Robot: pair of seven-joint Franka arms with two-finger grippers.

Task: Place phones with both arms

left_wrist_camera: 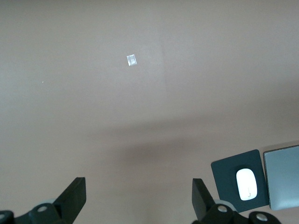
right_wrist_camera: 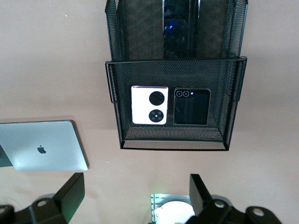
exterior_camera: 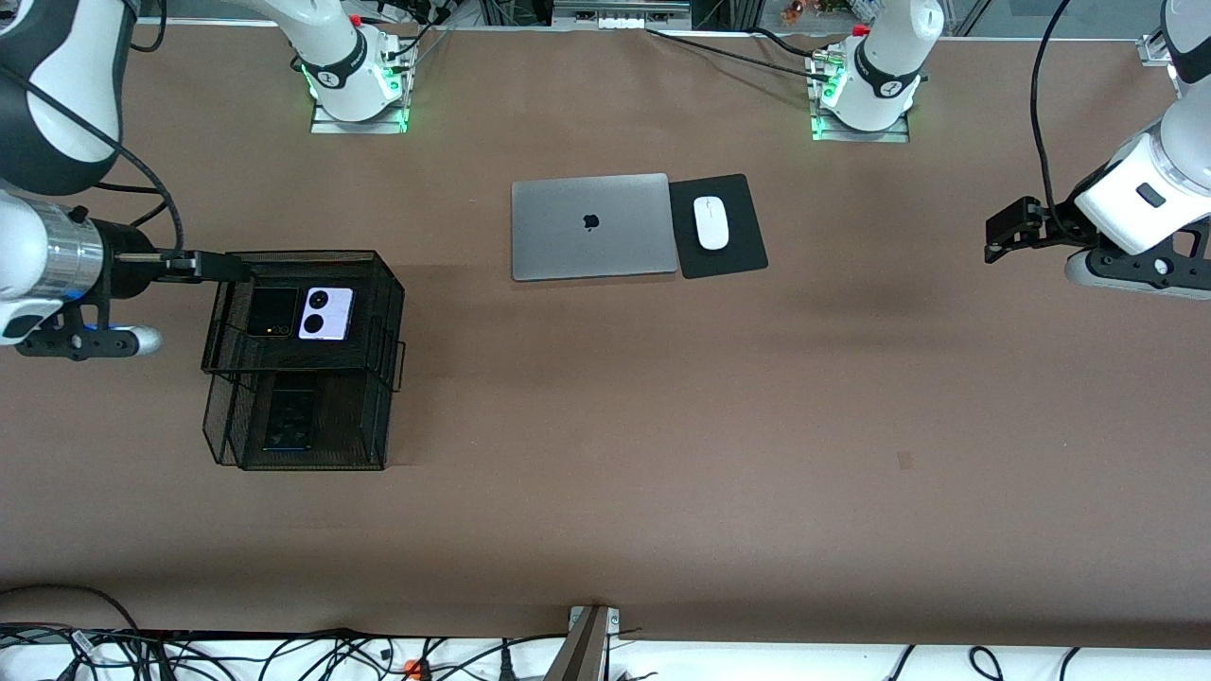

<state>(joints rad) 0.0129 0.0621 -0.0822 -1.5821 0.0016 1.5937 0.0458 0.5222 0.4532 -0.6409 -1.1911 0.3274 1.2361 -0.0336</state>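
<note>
A black mesh two-tier tray [exterior_camera: 383, 312] stands toward the right arm's end of the table. Its upper tier holds the black flip phone [exterior_camera: 272, 312] beside the lilac-white phone [exterior_camera: 325, 313]. Its lower tier, nearer the front camera, holds the long black slab phone [exterior_camera: 289, 419]. My right gripper [exterior_camera: 222, 268] is open and empty, up in the air at the edge of the upper tier. Its wrist view shows the tray [right_wrist_camera: 175, 144], the white phone [right_wrist_camera: 149, 105], the flip phone [right_wrist_camera: 191, 106] and the slab [right_wrist_camera: 181, 28]. My left gripper [exterior_camera: 1003, 236] is open and empty over bare table at the left arm's end [left_wrist_camera: 138, 198].
A shut silver laptop [exterior_camera: 591, 227] lies mid-table beside a white mouse [exterior_camera: 710, 223] on a black pad [exterior_camera: 738, 255]. They also show in the left wrist view, the mouse [left_wrist_camera: 247, 184] and the laptop [left_wrist_camera: 282, 177]. Cables run along the table's front edge.
</note>
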